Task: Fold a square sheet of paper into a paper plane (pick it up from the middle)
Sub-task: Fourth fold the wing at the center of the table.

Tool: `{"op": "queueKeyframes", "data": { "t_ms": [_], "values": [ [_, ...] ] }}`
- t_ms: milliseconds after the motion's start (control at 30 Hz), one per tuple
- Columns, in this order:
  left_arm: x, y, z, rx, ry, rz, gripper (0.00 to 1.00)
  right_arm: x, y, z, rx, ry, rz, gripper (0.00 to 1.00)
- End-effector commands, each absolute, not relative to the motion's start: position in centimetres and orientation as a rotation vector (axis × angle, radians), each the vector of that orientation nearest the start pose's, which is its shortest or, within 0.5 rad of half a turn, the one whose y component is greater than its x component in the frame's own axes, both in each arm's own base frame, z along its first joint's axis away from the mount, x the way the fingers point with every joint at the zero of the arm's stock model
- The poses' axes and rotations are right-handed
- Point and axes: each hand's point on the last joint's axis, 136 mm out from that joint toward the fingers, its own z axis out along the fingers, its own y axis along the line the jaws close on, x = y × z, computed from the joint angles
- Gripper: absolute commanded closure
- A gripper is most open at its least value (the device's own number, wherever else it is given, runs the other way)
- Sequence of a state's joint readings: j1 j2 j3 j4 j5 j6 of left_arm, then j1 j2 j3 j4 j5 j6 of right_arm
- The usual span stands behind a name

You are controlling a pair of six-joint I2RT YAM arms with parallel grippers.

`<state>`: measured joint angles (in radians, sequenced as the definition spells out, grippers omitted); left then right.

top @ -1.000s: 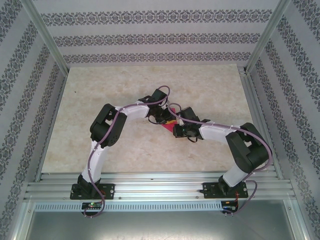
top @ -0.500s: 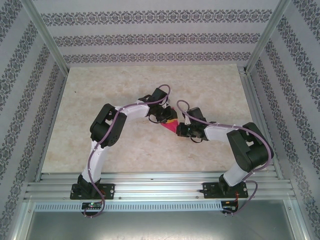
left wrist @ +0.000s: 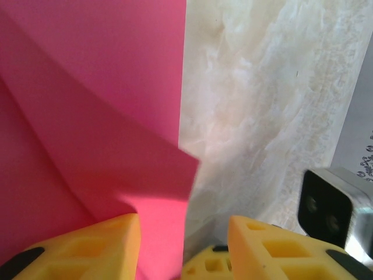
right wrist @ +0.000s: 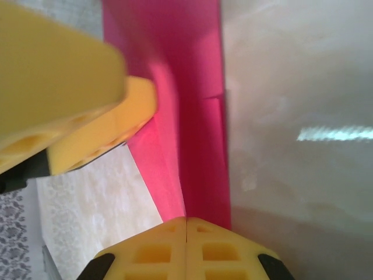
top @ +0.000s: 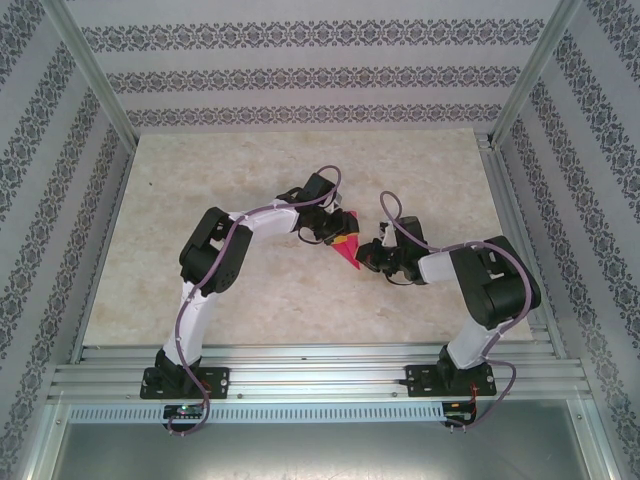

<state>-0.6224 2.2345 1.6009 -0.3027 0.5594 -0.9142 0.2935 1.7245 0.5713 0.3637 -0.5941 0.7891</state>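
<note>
The magenta-pink sheet of paper (top: 347,252), creased and folded to a point, lies at the middle of the table between both grippers. My left gripper (top: 337,232) stands at its far-left side. In the left wrist view the paper (left wrist: 105,87) has diagonal creases, and its straight edge runs between the jaws of the left gripper (left wrist: 183,224), which stand apart without pinching it. My right gripper (top: 367,256) is at the paper's near-right end. In the right wrist view the right gripper (right wrist: 186,220) is shut, and the central crease of the paper (right wrist: 198,116) runs into the seam between its jaws.
The tabletop (top: 250,300) is pale marble-patterned board. Aluminium posts (top: 90,70) and patterned walls enclose it, and a metal rail (top: 320,375) carries both arm bases at the near edge. The left gripper's yellow fingers (right wrist: 70,87) hang over the paper's upper left in the right wrist view.
My left gripper's jaws have spread apart. The right gripper has closed and pulled back to the right, its arm folding in, which leaves more of the pink paper showing.
</note>
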Motion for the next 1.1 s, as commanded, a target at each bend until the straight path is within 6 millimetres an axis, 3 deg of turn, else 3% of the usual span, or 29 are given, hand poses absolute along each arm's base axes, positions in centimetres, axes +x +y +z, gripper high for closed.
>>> {"op": "queueKeyframes", "data": {
  "t_ms": [0, 133, 500, 700, 1067],
  "values": [
    [39.8, -39.6, 8.0, -0.102, 2.746, -1.263, 0.54, 33.1, 19.9, 2.3, 0.373, 2.461, 1.27, 1.0],
    [39.7, -40.0, 8.5, -0.064, 2.731, -1.297, 0.53, 32.9, 19.3, 1.1, 0.422, 2.481, 1.226, 1.0],
    [39.1, -41.1, 8.7, -0.014, 2.729, -1.336, 0.58, 33.0, 19.3, 0.8, 0.46, 2.467, 1.271, 1.0],
    [39.1, -41.5, 6.5, -0.065, 2.77, -1.361, 0.65, 33.0, 19.3, 0.9, 0.454, 2.471, 1.261, 1.0],
    [39.5, -41.3, 2.4, -0.102, 2.825, -1.295, 0.66, 33.2, 19.1, 1.2, 0.461, 2.476, 1.242, 0.98]
  ]
}}
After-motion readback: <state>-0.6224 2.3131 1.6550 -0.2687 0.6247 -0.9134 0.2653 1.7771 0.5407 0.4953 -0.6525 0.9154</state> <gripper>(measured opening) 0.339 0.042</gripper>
